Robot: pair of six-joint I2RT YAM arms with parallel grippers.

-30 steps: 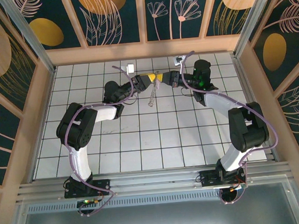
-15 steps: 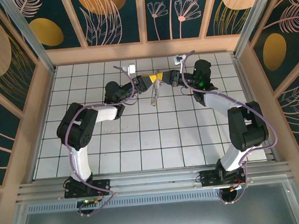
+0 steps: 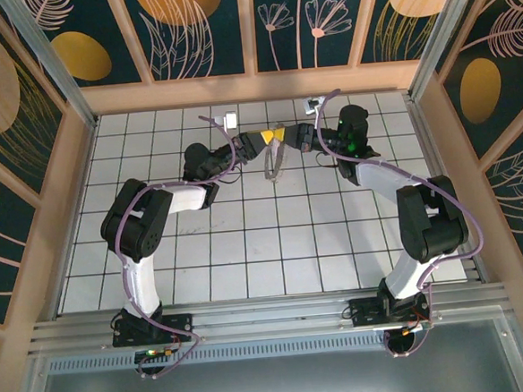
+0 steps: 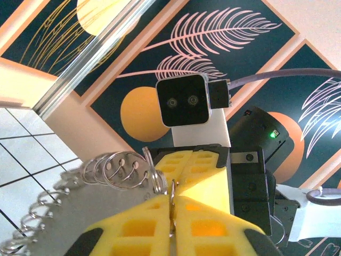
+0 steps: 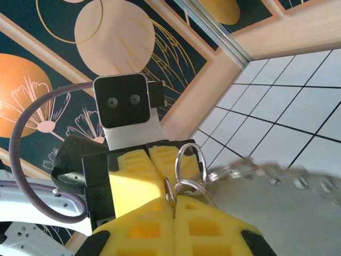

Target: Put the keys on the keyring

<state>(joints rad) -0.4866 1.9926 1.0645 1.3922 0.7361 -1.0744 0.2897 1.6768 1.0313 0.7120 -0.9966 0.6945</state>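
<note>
A white tiled floor (image 3: 265, 249), crossed by dark grout lines, is seen across the middle of the top view. It is enclosed by a pale wooden frame (image 3: 254, 87), above which dark teal wall panels (image 3: 200, 30) are set, painted with pale pink leaf and flower outlines and golden-orange discs. Aluminium posts (image 3: 50, 63) are seen running diagonally at the upper left and upper right. Along the bottom, an aluminium rail (image 3: 270, 316) is laid, with a grey metal sheet (image 3: 274, 379) below it. In the left wrist view, tiles are seen at the lower left; in the right wrist view, at the right. The scene is evenly lit.
</note>
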